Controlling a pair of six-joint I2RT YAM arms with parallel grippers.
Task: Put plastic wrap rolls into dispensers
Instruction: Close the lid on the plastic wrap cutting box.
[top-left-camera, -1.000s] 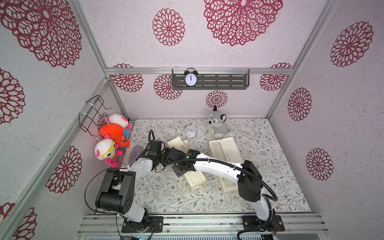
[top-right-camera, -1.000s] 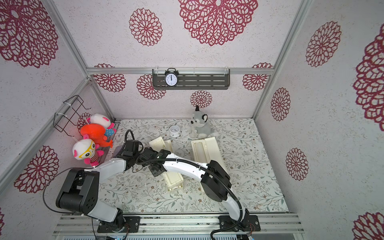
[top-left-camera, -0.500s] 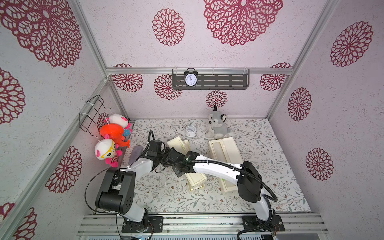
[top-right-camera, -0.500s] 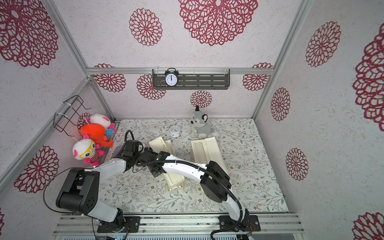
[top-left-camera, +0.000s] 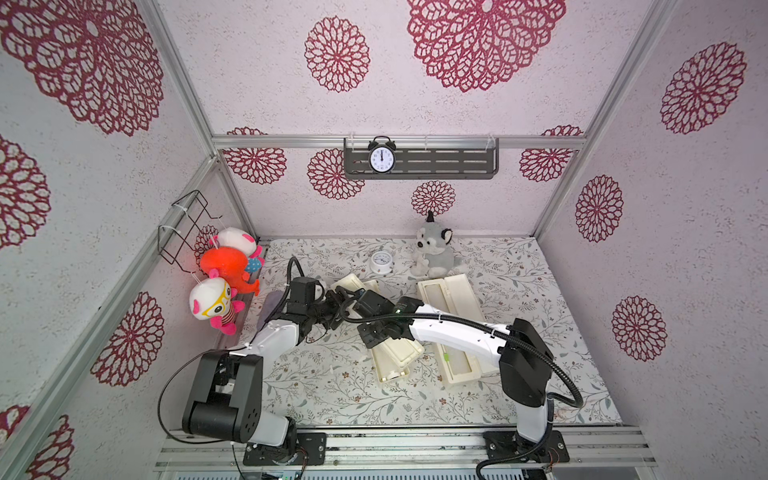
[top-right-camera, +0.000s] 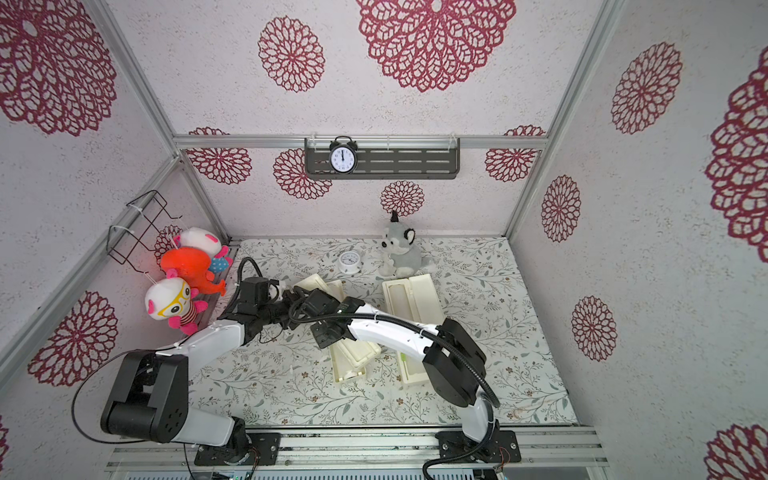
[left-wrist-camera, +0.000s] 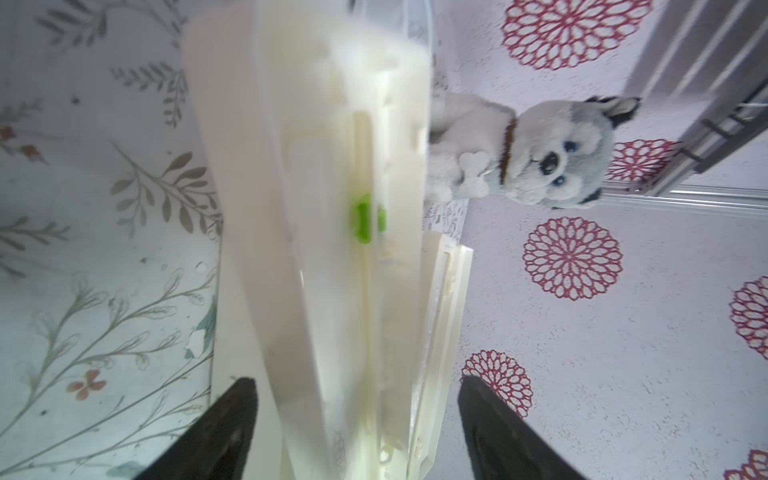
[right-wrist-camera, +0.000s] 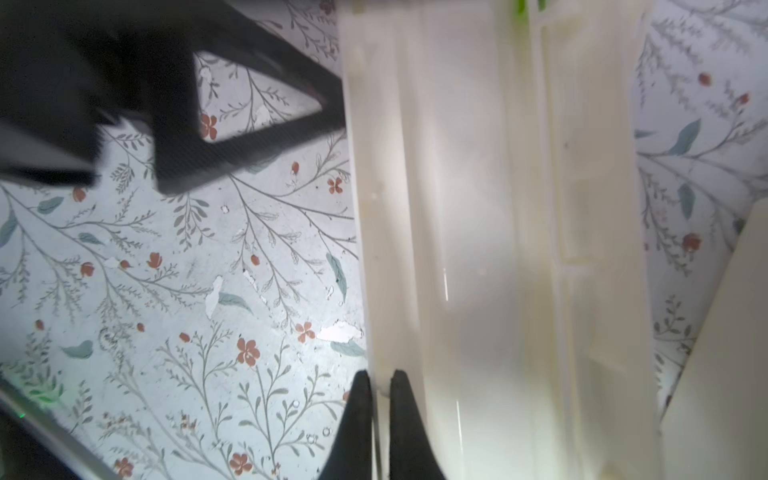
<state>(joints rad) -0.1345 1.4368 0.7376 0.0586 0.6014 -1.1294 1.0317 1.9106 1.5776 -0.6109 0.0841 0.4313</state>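
Two cream dispensers lie on the floral mat. The middle dispenser runs under both arms, and the right dispenser lies with its lid open. In both top views the grippers meet over the middle dispenser's middle part. My left gripper is open, and the upright lid with its green slider stands between the fingers without touching them. My right gripper is shut on a thin edge of the middle dispenser. A smooth rounded white form inside it may be a plastic wrap roll; I cannot tell.
A grey husky plush and a small round dial sit at the back. Plush toys and a wire basket hang on the left wall. A shelf with an alarm clock is on the back wall.
My left gripper has opened wide around the lid. The right gripper has closed a little tighter. Both arms stay almost where they were.
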